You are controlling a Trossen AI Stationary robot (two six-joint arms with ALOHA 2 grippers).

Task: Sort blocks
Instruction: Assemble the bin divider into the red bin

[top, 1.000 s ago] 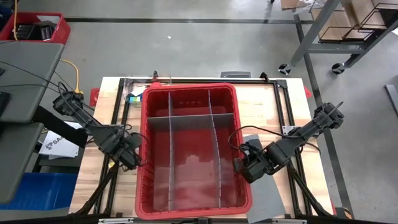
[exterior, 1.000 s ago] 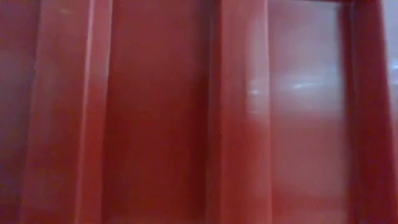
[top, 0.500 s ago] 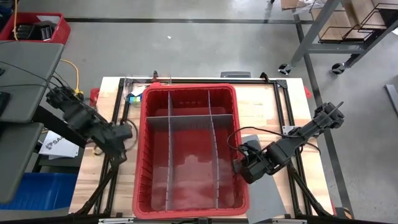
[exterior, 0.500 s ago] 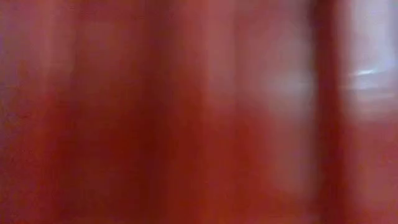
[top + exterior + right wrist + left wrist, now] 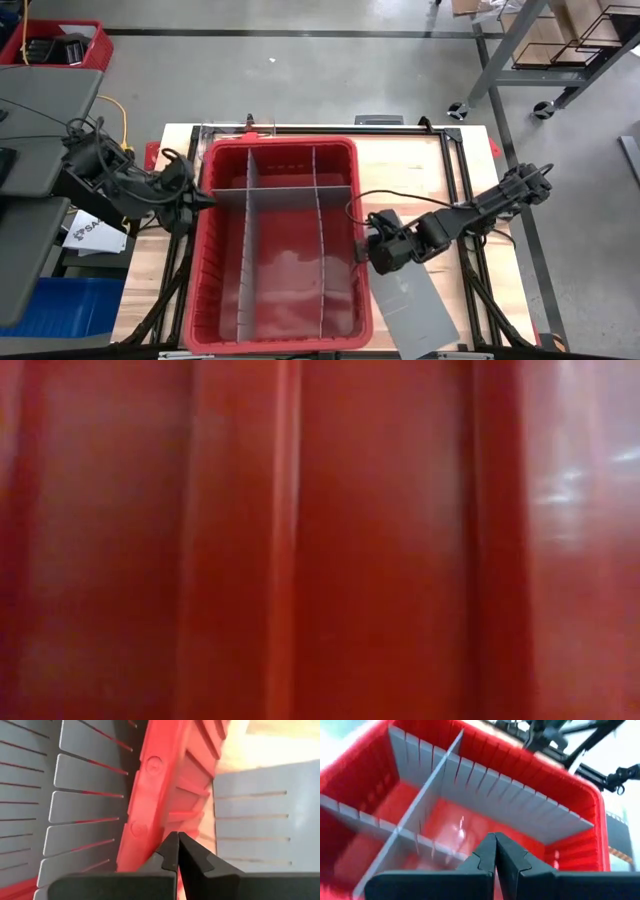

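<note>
Closed empty right hand (image 5: 367,253) against red bin's rim (image 5: 357,200); closed left hand (image 5: 197,199) opposite; no blocks visible.

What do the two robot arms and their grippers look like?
Both arms are dark, nearly black, built of jointed segments with thin black cables looping alongside. The left gripper and right gripper each end in two matte black fingers with stepped, angular tips. No markings are visible.

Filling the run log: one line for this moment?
left gripper: shut, at bin's left rim | right gripper: shut, against right wall
</note>
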